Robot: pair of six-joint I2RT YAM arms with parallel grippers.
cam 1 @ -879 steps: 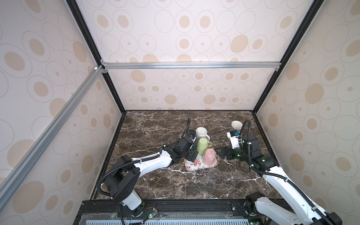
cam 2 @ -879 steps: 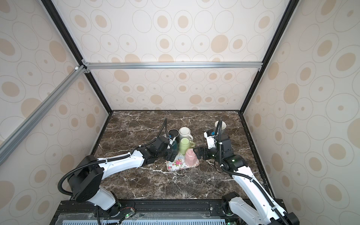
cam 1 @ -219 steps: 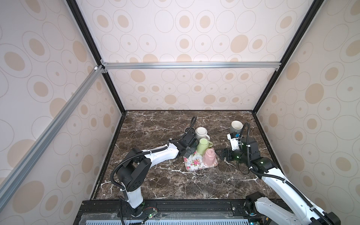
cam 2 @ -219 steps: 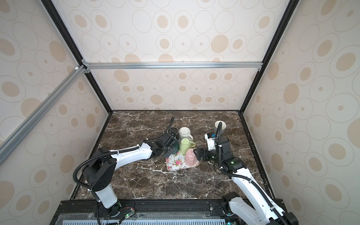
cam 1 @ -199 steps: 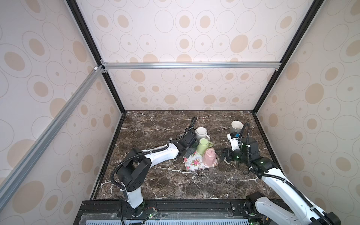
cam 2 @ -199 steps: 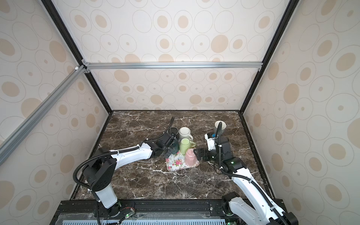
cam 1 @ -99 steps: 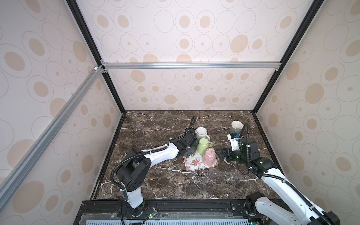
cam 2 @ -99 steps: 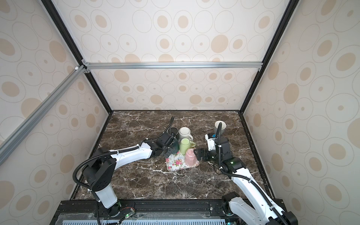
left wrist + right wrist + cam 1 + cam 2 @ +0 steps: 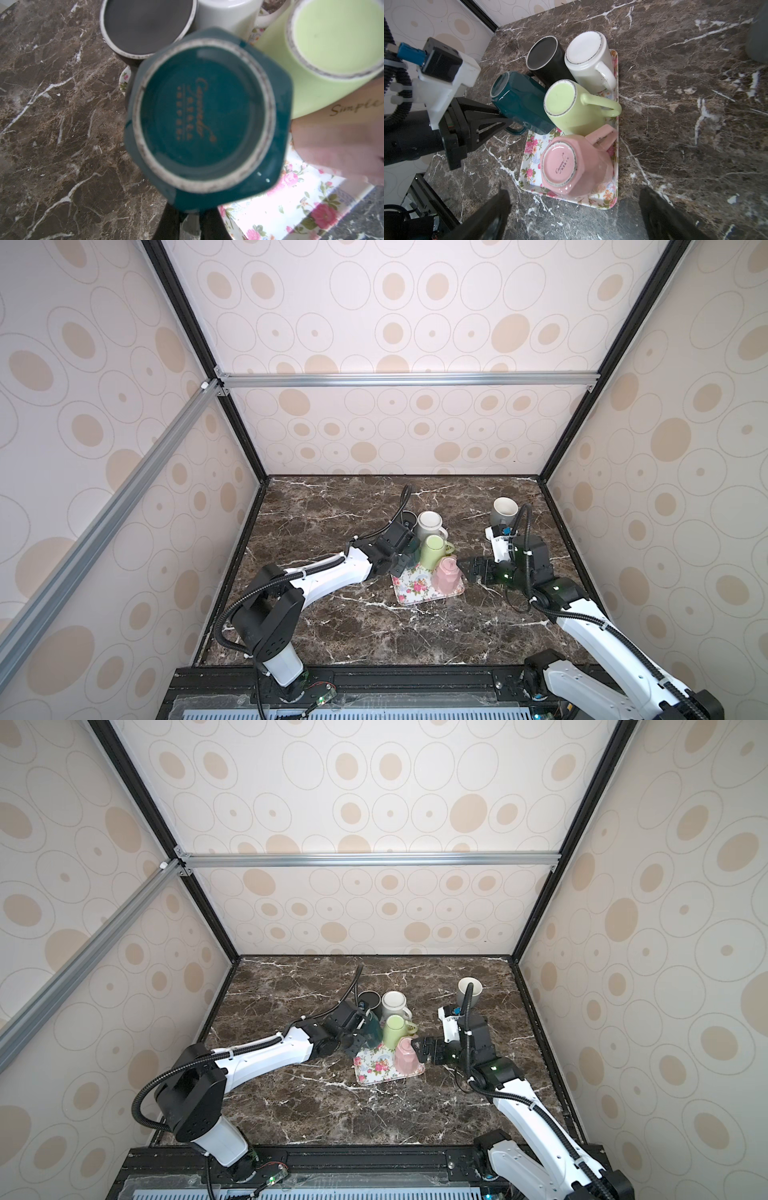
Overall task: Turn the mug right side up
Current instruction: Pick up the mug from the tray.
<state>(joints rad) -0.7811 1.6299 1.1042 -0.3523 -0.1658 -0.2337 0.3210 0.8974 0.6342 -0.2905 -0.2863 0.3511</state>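
A dark teal mug (image 9: pixel 521 101) is upside down and tilted at the left edge of the floral tray (image 9: pixel 611 204); its base fills the left wrist view (image 9: pixel 207 120). My left gripper (image 9: pixel 506 124) is shut on this mug's handle, low at its side. In both top views the teal mug (image 9: pixel 411 553) (image 9: pixel 374 1029) sits just ahead of the left gripper (image 9: pixel 401 568). My right gripper (image 9: pixel 575 192) is open, its fingers wide apart, just short of the upside-down pink mug (image 9: pixel 571 164) on the tray's near end.
Upside down on or by the tray stand a green mug (image 9: pixel 566 104), a white mug (image 9: pixel 589 56) and a black mug (image 9: pixel 544 56), packed close to the teal one. A grey mug (image 9: pixel 503 510) stands upright at the back right. The enclosure walls are close on both sides.
The right gripper's jaws have spread a little wider. The left arm, set further back than some seconds ago, is drawing back to the left with the teal mug.
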